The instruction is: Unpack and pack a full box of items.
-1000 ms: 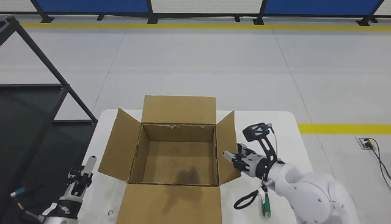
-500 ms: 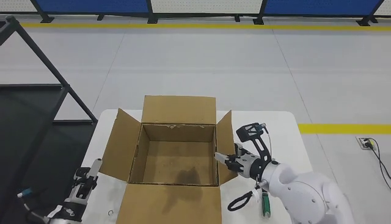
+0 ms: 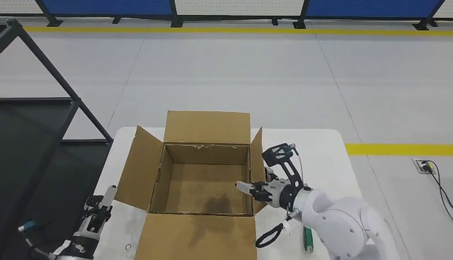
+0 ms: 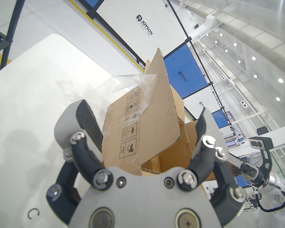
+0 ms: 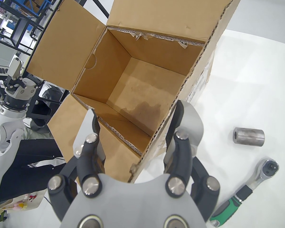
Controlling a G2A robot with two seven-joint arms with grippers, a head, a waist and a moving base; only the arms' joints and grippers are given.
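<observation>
Fingers [image 5: 184,119] of right gripper [image 5: 135,116] stood apart astride the cardboard box's [image 3: 207,127] right flap; those of left gripper [image 4: 144,117] likewise apart, beside the box's left flap; ratchet [image 5: 249,188] lay right of box.

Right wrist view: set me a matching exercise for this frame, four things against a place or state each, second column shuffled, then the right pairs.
Things
1 box
2 metal cylinder
3 ratchet
4 right gripper

Places and states
A green handle, lying flat on the table
B jaws open, one on each side of the box's edge
C flaps open, nothing inside, dark stain on its floor
D lying on its side on the table, apart from the ratchet

Pairs: 1-C, 2-D, 3-A, 4-B
</observation>
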